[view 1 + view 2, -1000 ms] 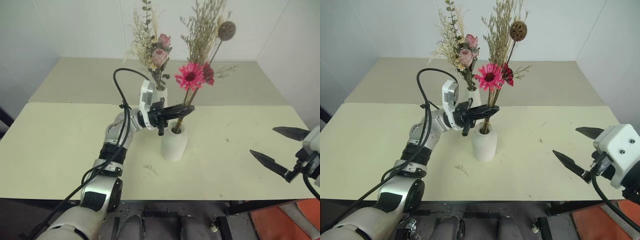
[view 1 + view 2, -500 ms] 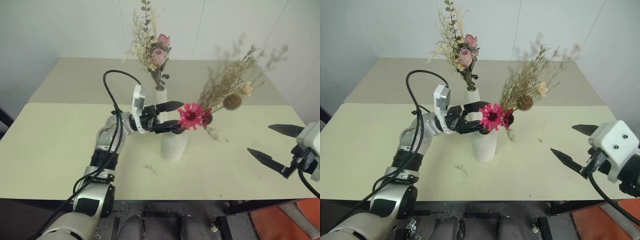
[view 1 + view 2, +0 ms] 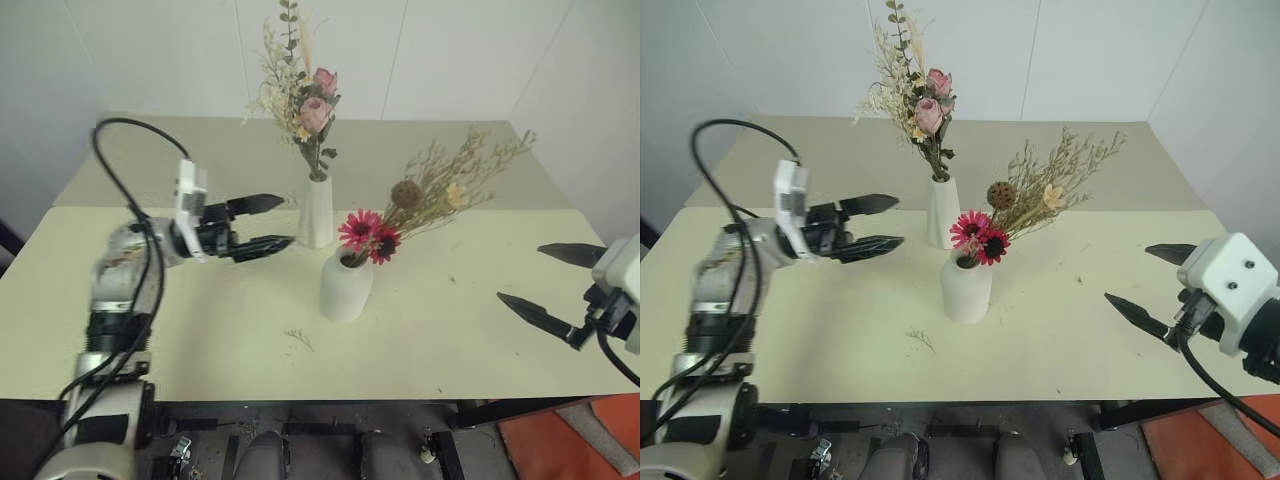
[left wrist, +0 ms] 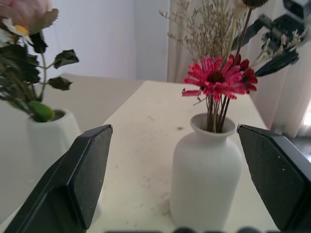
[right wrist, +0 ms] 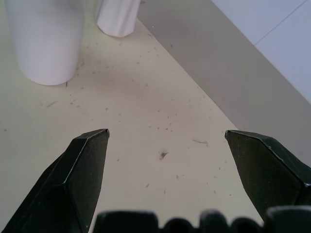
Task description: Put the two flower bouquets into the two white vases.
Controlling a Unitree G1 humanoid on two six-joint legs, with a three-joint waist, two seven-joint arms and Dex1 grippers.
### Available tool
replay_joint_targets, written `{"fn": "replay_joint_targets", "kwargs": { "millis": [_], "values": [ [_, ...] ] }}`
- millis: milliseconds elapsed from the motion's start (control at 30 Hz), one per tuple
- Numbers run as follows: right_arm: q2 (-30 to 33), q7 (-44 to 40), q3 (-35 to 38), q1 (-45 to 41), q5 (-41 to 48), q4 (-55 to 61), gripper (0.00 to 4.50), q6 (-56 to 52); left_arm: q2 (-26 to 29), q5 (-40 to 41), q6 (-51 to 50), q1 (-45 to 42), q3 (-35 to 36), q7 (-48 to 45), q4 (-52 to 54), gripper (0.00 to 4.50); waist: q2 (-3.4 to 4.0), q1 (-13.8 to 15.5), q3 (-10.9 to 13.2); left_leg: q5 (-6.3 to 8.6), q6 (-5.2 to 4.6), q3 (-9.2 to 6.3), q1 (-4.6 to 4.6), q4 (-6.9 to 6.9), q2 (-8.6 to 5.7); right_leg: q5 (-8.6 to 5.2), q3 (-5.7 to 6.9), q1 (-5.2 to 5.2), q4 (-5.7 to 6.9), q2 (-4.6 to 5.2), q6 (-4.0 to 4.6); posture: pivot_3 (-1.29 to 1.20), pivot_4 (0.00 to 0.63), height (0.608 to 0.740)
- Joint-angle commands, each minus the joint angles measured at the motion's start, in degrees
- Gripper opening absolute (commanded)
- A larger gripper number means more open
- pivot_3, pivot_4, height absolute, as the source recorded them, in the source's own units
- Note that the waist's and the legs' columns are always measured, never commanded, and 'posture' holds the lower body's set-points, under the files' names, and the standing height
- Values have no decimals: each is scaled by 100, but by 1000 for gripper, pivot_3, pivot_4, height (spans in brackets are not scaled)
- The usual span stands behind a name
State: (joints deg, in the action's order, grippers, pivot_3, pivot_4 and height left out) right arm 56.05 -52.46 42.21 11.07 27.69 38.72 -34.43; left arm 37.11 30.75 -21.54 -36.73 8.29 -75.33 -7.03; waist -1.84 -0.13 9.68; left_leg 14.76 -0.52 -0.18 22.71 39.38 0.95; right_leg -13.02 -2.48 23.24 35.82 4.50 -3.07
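The pale pink rose bouquet (image 3: 305, 100) stands upright in the tall slim white vase (image 3: 317, 210). In front of it, the magenta daisy bouquet (image 3: 368, 232) sits with its stems in the short rounded white vase (image 3: 346, 285), and its grasses and brown seed head (image 3: 405, 193) lean to the right. My left gripper (image 3: 287, 220) hovers left of both vases, pointing at them, open and holding nothing. My right gripper (image 3: 520, 272) hangs open over the table's right side, well apart from the vases. The left wrist view faces the short vase (image 4: 206, 174) between its open fingers (image 4: 87, 170).
The vases stand on a pale yellow table (image 3: 200, 330), with a second table (image 3: 180, 160) butted against its far side. Small dried crumbs (image 3: 298, 338) lie in front of the short vase. White walls close the back and the right.
My left gripper opened, let go of the daisy bouquet's stems and drew back to the left. The bouquet tipped from upright to leaning right in the short vase. The right gripper kept still.
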Motion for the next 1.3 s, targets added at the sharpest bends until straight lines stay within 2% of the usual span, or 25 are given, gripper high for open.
{"fn": "replay_joint_targets", "kwargs": {
  "millis": [33,200,433,567,967,1100,1300],
  "values": [
    [109,-439,515,-148,294,-262,4500,260,446,-81,-137,350,197,333,816,4484,1,7,0,0,0,0,0,-1,1,0,0,0,-1,0,0,0,150,740],
    [316,-1110,703,-211,535,-778,4500,382,1105,138,-389,1094,637,465,1658,4484,0,9,0,0,0,2,0,-2,4,0,2,0,-3,0,1,0,150,740],
    [649,-1503,361,-534,644,-1299,4500,479,1634,171,-312,1539,1089,539,1787,4484,0,-4,0,0,1,10,-26,-10,7,-4,-1,-11,6,-1,8,0,150,740],
    [656,-1460,69,-603,531,-1339,4500,553,1700,215,-244,1673,1256,558,1771,4484,1,-13,0,0,1,14,-26,-15,7,-5,-3,-9,5,-1,8,0,150,740],
    [755,-1490,-653,-1094,688,-1674,4500,327,1873,569,-968,1915,1507,1136,2533,4484,1,-64,1,0,1,17,-29,-20,9,-6,-6,-7,6,-3,10,0,150,740],
    [918,-1953,-1062,-1271,679,-2102,4500,558,2050,791,-1277,2054,1699,1207,2840,4484,1,-71,2,0,1,22,-31,-26,10,-6,-12,-3,6,-2,11,0,150,740],
    [1230,-2364,-1743,-1808,409,-2742,4500,955,2436,906,-1476,2341,2141,1107,2767,4484,9,-66,7,0,1,26,-38,-34,10,-9,-13,-3,6,-3,15,0,150,740]
  ]
}}
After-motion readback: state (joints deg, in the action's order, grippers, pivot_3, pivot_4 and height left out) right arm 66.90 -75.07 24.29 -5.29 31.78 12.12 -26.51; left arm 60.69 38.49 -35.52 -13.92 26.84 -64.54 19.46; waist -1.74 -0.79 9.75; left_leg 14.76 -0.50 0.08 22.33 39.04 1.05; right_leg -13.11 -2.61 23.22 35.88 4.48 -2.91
